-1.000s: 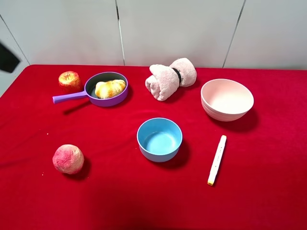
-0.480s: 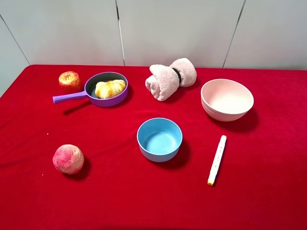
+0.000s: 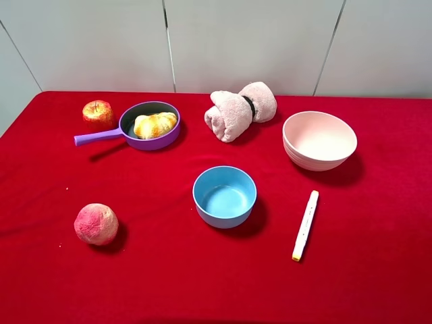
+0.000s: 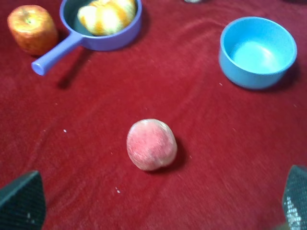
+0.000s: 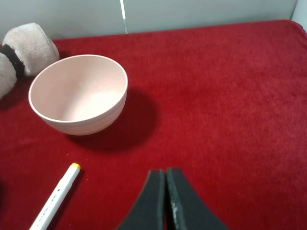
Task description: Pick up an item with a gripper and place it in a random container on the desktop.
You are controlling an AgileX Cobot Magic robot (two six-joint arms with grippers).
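Resting inside the purple pan (image 3: 150, 125), the golden bread roll (image 3: 155, 124) lies on the grey floor with the long handle pointing toward the left edge of the red desktop (image 3: 155, 283), so I judge the placing done and nothing left but to stay clear. My left gripper (image 4: 153, 206) shows 2 finger tips far apart at the corners of its wrist view, wide open and holding nothing, above the peach (image 4: 151, 144). My right gripper (image 5: 166, 201) has its fingers pressed together on nothing, near the pink bowl (image 5: 79, 94) and the marker (image 5: 54, 201). The apple (image 3: 97, 113) sits just beside the pan; the blue bowl (image 3: 224, 196) and the rolled towel (image 3: 240, 109) stand apart.
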